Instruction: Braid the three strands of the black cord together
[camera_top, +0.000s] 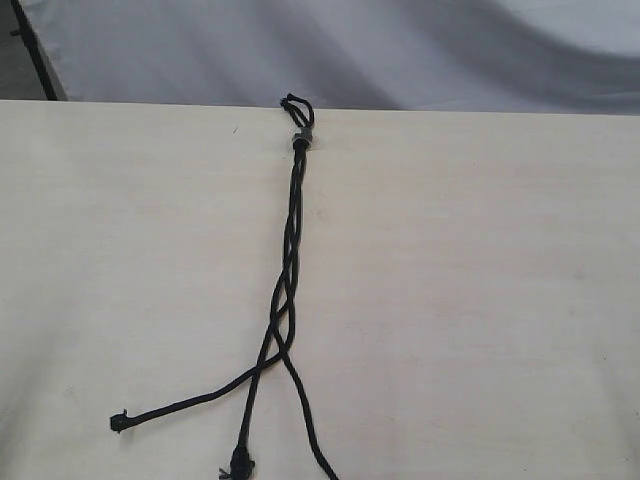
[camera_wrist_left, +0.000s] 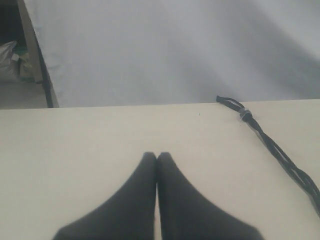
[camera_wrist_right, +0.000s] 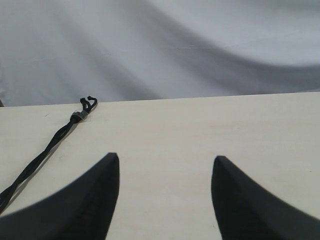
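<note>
The black cord (camera_top: 290, 250) lies down the middle of the pale table, its small knot and loop (camera_top: 298, 112) at the far edge. Its upper part is twisted together. Lower down the three strands part: one (camera_top: 190, 400) runs left to a frayed knot (camera_top: 120, 422), one (camera_top: 252, 405) drops to a knot (camera_top: 241, 462) at the near edge, one (camera_top: 305, 420) leaves the picture. Neither gripper shows in the exterior view. My left gripper (camera_wrist_left: 157, 156) is shut on nothing, over bare table beside the cord (camera_wrist_left: 280, 155). My right gripper (camera_wrist_right: 165, 160) is open and empty, apart from the cord (camera_wrist_right: 45, 150).
The wooden table (camera_top: 480, 300) ends at a far edge, behind which hangs a grey-white cloth backdrop (camera_top: 400, 50). A dark upright post (camera_wrist_left: 46, 85) stands at the table's far left corner.
</note>
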